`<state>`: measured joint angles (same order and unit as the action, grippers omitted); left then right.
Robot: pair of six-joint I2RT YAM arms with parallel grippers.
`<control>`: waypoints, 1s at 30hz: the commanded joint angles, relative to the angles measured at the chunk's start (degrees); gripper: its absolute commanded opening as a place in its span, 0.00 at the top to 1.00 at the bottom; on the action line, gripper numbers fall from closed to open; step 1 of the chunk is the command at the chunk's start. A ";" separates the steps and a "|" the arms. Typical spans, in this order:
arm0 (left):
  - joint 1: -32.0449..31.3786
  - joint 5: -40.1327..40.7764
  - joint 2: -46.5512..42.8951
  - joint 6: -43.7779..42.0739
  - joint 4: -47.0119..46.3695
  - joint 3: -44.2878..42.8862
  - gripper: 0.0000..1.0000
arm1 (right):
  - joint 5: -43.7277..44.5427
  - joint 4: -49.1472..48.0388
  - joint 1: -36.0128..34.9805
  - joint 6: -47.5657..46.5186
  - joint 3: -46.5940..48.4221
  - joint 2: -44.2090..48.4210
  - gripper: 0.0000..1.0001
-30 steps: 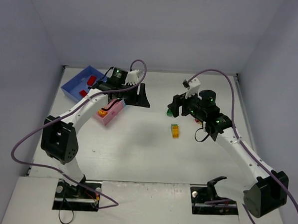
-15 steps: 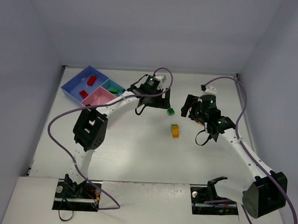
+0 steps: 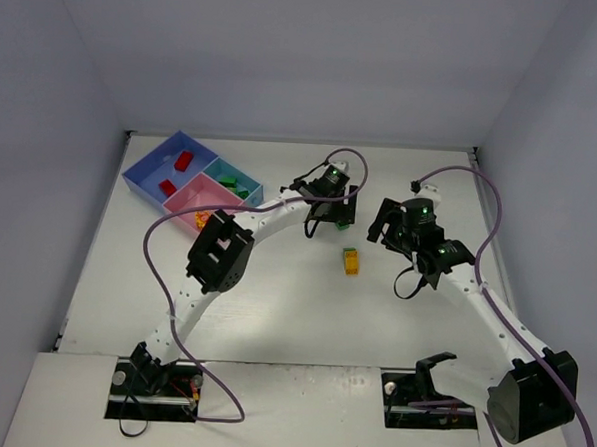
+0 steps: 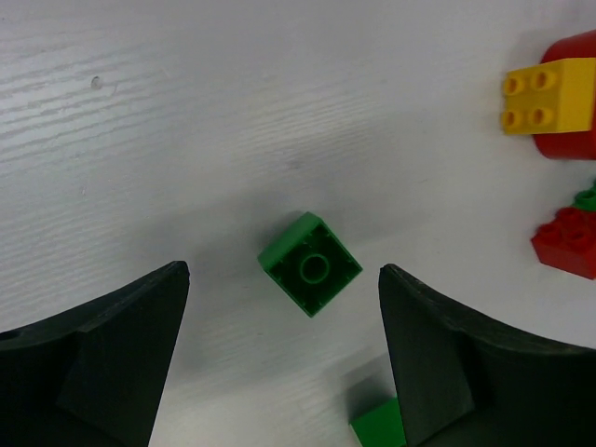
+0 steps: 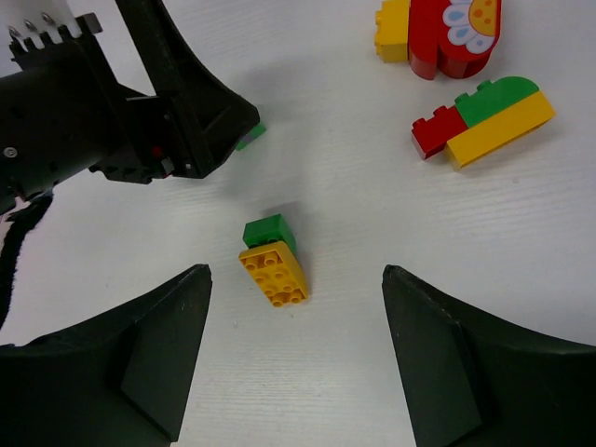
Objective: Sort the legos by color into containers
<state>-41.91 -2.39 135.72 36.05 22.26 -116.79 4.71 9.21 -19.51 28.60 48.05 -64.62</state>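
My left gripper (image 4: 281, 272): wide open, empty, fingers either side of a small green studded plastic brick (image 4: 310, 264) on the white table (image 4: 186, 112), not touching it. My right gripper (image 5: 296, 275): wide open, empty, above a yellow-orange brick with a green brick attached (image 5: 275, 261). Red-green-yellow brick stack (image 5: 484, 116) at 2 o'clock in the right wrist view. Three-compartment plastic tray (image 3: 146, 170) at the table's 10 o'clock.

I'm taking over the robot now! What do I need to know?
Left gripper: open, empty, over a loose green brick.
Right gripper: open, empty, above a green-and-yellow stack.
Tray: two red bricks in the blue compartment, green ones in teal, something yellow in pink.
Left to sort: those two, plus the red-green-yellow stack and the red flower piece on the table.
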 commanded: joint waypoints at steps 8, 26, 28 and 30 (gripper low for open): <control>-1.24 5.03 3.41 2.27 3.23 -6.96 0.24 | 0.13 -0.86 0.61 1.02 -1.29 2.57 0.29; -1.25 8.37 -3.26 -5.46 -1.34 6.04 0.87 | -1.55 -1.21 0.61 0.23 -2.26 1.34 0.28; -0.81 9.51 -6.77 -6.52 -1.96 8.15 0.88 | -1.72 -1.48 0.61 0.05 -2.17 1.16 0.28; 0.42 11.08 -11.24 -8.80 -2.13 10.88 0.88 | -2.16 -1.74 0.61 -0.12 -2.09 0.99 0.28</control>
<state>-43.13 5.30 132.86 31.29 18.79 -107.50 3.11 9.85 -19.42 28.73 45.39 -63.33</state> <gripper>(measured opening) 0.365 0.719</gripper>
